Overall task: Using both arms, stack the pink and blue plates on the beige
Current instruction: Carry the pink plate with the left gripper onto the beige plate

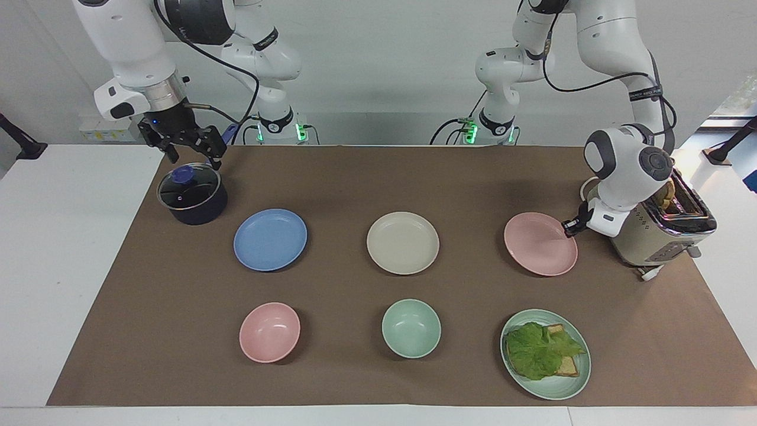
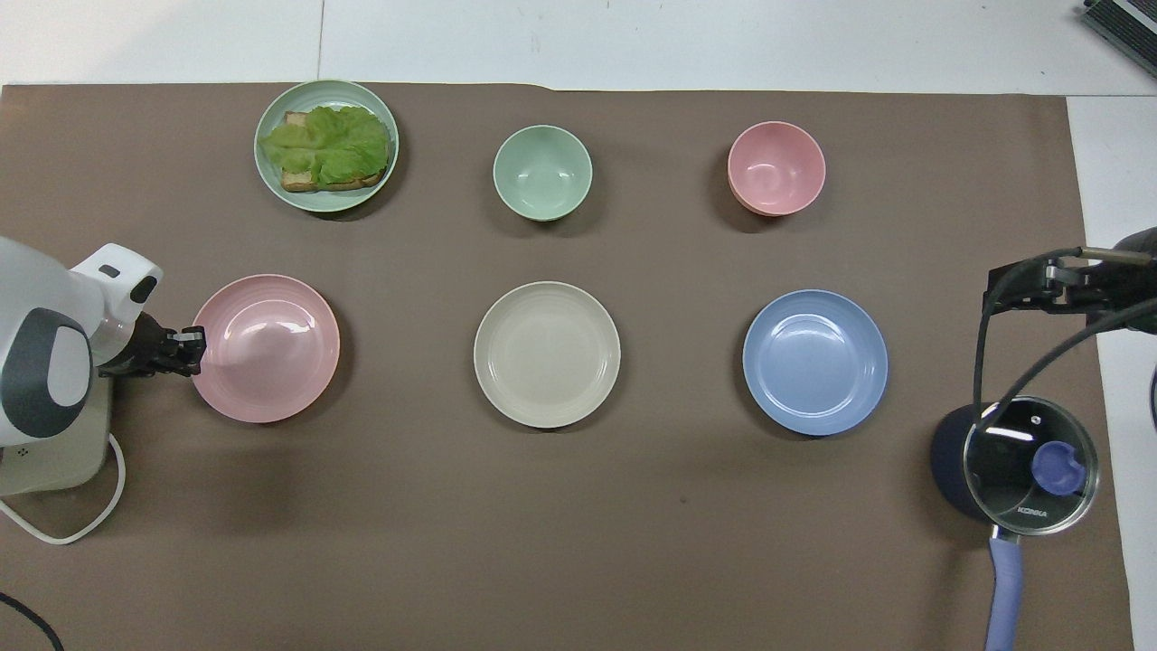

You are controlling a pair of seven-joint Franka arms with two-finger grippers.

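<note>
My left gripper [image 1: 569, 228] is pinched shut on the rim of the pink plate [image 1: 539, 244], at the edge toward my left arm's end of the table, just beside the toaster [image 1: 662, 234]. The plate rides slightly tilted (its gripped edge raised). The beige plate [image 1: 403, 242] sits mid-table, between the pink plate and the blue plate [image 1: 270, 239]. My right gripper [image 1: 190, 144] waits with fingers spread wide, holding nothing, over the lidded pot [image 1: 191, 193].
</note>
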